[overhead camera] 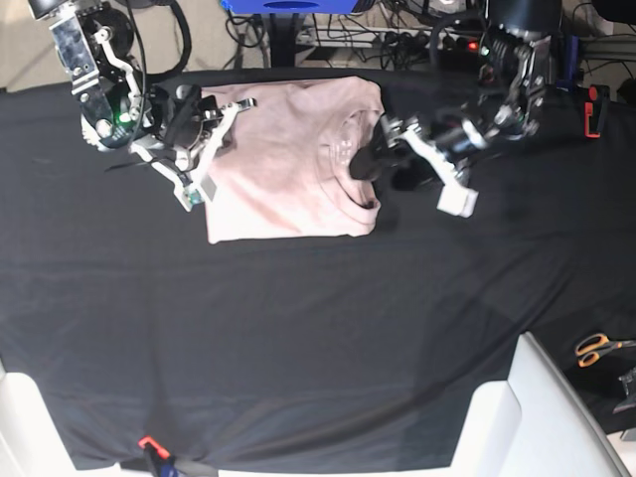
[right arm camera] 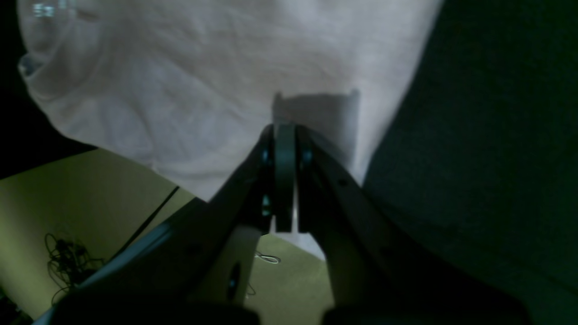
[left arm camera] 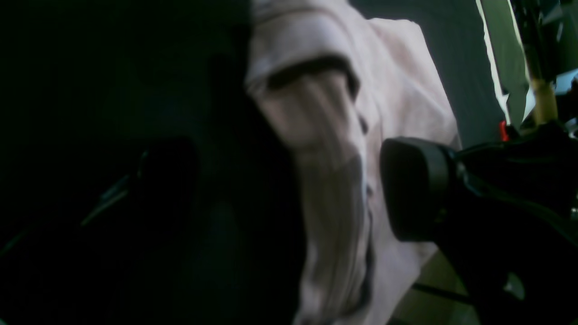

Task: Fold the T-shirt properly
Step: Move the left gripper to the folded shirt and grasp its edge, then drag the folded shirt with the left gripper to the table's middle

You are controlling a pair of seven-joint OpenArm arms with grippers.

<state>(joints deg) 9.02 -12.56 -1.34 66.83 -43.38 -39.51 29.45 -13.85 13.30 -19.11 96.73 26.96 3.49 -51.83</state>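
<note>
Left wrist: left end effector (left arm camera: 289,189) spread wide, T-shirt (left arm camera: 334,135) between fingers, ungripped | Right wrist: right end effector (right arm camera: 284,135) clenched on top of shirt | Base: shirt folded flat at far side of desk (overhead camera: 298,348).

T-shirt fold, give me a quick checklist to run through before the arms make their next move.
1. Left gripper open, around cloth: ok, jaws wide; touching the collar: cannot tell.
2. Right gripper shut: ok; pinching fabric at its edge: cannot tell.
3. T-shirt folded into a rectangle on the table cloth: ok.
4. Edges aligned: not ok, collar end bunched.
5. Scissors away from the work: ok.
</note>
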